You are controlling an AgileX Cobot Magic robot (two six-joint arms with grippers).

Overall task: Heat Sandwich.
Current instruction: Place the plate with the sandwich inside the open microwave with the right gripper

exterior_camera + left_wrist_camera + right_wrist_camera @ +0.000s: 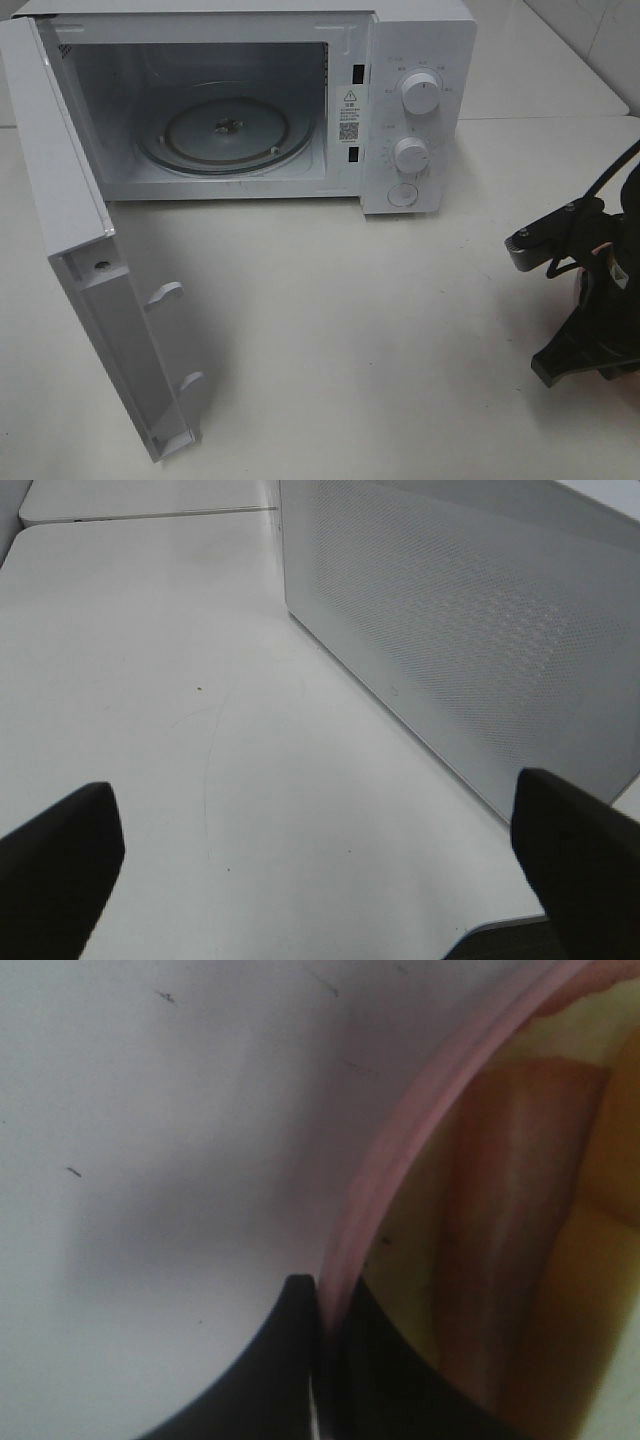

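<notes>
Rim of pink plate in tight right pincer; left pincer wide, beside microwave door.

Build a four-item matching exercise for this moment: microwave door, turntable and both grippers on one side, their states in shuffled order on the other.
Things
1. microwave door
2. left gripper
3. right gripper
4. glass turntable

States
A. shut on the rim of the pink plate
B. swung wide open
C. open, holding nothing, over the table
D. bare, nothing on it

Pairs: 1-B, 2-C, 3-A, 4-D
</notes>
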